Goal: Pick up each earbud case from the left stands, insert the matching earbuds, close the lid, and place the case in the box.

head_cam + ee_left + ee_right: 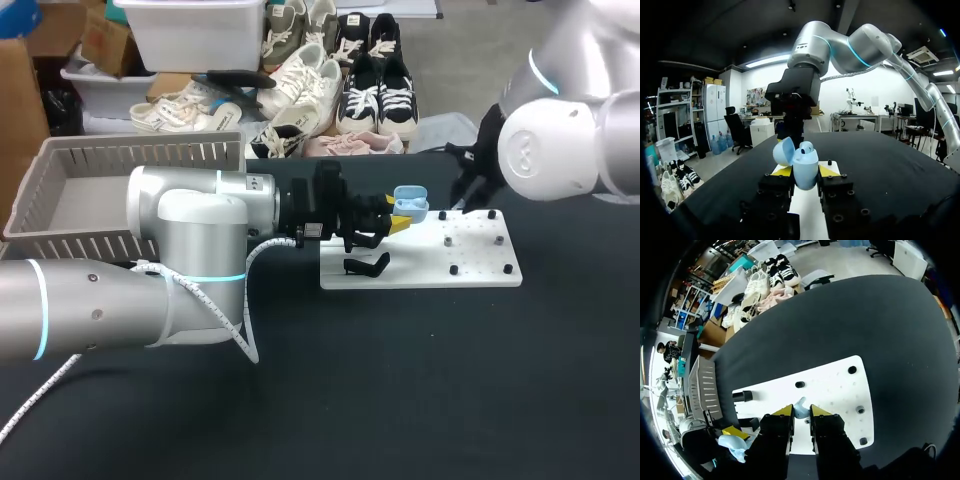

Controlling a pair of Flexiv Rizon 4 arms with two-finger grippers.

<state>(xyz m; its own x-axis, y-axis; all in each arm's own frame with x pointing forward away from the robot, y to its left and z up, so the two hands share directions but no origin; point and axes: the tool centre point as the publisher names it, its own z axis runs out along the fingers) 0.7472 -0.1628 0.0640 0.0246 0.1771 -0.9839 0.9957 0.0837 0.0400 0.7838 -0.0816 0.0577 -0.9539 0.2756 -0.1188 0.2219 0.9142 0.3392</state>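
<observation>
Black tabletop [400,380] carries a white board [480,255] studded with pegs. At its 10 o'clock corner the left gripper [398,222] is clamped on the pale blue earbud case [410,200], lid swung open, with what looks like one bud already seated. At the case's 2 o'clock, the right gripper [801,411] pinches a blue earbud [800,405] between its tips above the board. The risk, as I judge it, is that the pinch is slight, so the bud may twist or drop. A skewed approach could jam it in the wrong socket, knock the lid shut, or lever the case out of the left fingers. At the board's 9 o'clock stands the grey box [130,155].
</observation>
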